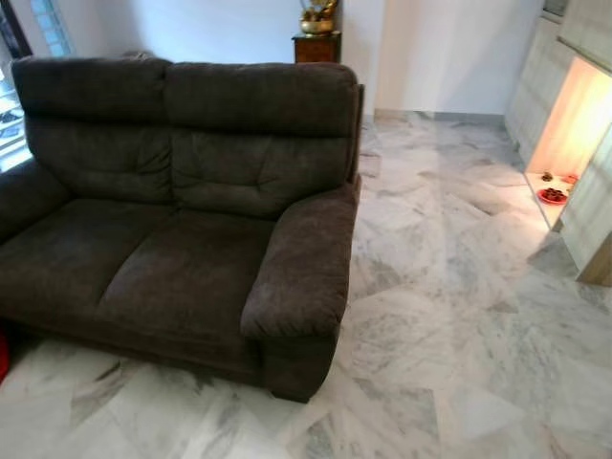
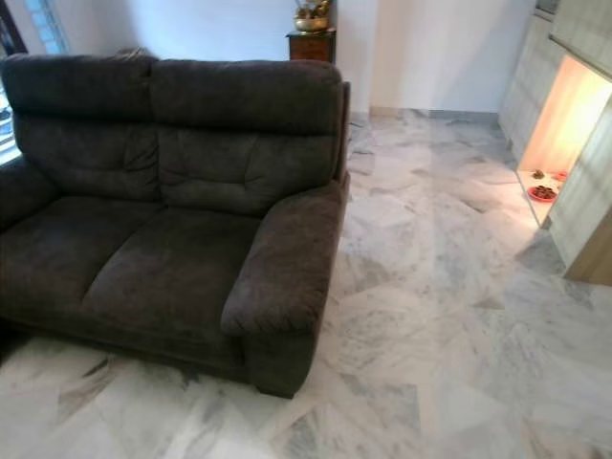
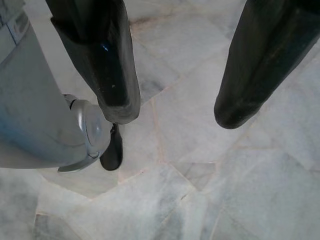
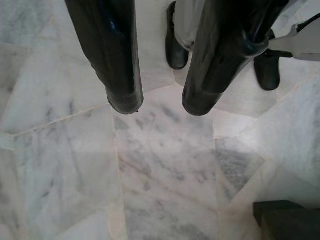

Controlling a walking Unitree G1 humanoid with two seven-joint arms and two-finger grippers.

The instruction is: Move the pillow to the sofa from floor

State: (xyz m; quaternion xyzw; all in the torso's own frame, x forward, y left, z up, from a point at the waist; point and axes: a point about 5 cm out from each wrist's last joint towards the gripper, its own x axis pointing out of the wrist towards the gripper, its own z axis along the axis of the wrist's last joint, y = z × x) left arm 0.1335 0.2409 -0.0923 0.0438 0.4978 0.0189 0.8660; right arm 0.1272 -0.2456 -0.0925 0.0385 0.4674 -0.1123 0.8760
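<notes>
Dark brown sofa (image 1: 172, 210) is seen at frame left; left gripper (image 3: 175, 107) and right gripper (image 4: 160, 102) are spread over marble floor (image 1: 459, 316).

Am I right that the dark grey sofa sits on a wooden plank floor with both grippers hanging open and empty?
Not quite: the floor is pale marble tile, as the left eye view shows. The dark grey sofa does sit on it, and the left gripper and right gripper hang open and empty.
</notes>
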